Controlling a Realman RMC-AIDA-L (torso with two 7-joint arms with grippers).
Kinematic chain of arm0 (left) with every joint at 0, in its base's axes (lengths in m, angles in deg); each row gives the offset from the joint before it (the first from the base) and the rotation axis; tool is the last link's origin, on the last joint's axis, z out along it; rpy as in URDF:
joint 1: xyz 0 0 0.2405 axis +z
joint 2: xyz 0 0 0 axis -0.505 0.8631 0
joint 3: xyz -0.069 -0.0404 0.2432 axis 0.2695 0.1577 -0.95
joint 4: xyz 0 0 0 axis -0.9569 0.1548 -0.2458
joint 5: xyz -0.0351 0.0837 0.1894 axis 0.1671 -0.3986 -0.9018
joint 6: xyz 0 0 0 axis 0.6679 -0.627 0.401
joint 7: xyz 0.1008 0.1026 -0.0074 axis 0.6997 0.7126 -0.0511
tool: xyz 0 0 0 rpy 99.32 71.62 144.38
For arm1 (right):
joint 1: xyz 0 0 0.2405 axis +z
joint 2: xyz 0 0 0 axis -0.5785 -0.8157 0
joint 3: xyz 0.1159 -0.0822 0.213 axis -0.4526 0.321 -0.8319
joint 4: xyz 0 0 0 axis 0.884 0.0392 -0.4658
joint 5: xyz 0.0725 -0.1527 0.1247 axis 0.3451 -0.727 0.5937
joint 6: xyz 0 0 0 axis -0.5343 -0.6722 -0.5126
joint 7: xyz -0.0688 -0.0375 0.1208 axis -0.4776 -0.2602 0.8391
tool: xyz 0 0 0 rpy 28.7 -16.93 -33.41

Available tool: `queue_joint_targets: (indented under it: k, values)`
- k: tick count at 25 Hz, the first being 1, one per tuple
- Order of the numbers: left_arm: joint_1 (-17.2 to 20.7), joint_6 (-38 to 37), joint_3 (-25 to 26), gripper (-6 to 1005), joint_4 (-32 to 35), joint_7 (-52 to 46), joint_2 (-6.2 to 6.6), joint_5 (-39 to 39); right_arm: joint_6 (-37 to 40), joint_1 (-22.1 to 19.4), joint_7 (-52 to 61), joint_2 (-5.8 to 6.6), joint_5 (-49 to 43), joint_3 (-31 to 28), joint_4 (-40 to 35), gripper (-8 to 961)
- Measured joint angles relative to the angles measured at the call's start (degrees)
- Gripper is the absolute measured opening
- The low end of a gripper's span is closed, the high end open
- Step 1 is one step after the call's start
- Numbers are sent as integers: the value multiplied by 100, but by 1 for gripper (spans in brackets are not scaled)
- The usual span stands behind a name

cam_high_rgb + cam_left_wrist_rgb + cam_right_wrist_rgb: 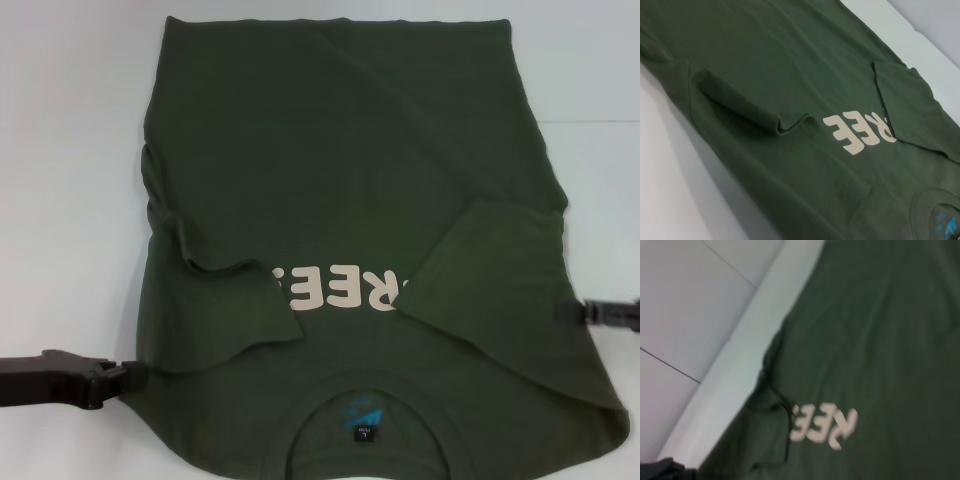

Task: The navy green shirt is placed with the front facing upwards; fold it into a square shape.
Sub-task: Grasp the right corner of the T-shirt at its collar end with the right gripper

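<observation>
Head view: shirt [350,180] lies face-up on the desk [70,150], sleeves folded in; left gripper [128,378] and right gripper [568,311] at its side edges, finger state unclear.

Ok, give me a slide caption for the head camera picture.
Green shirt face up, both sleeves folded inward, left gripper and right gripper at its sides.

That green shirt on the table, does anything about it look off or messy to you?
Slightly. Both sleeves of the navy green shirt are folded inward, but unevenly: the left sleeve lies rumpled in a curled ridge, while the right sleeve lies flatter and covers the start of the "FREE" lettering. No damage shows.
</observation>
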Motion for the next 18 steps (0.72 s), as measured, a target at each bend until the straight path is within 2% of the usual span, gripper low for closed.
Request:
queue_joint_targets:
  k: [7,13,18]
  values:
    - [-47,62,-19,2,-88,0,4,4,312,-437,350,148,-298,-190,-112,790]
    - [-73,79,-22,1,-141,0,-3,16,414,-610,394,149,-796,-612,-90,778]
    - [-108,95,-21,0,-225,0,8,16,399,-640,395,111,-1057,-674,-50,768]
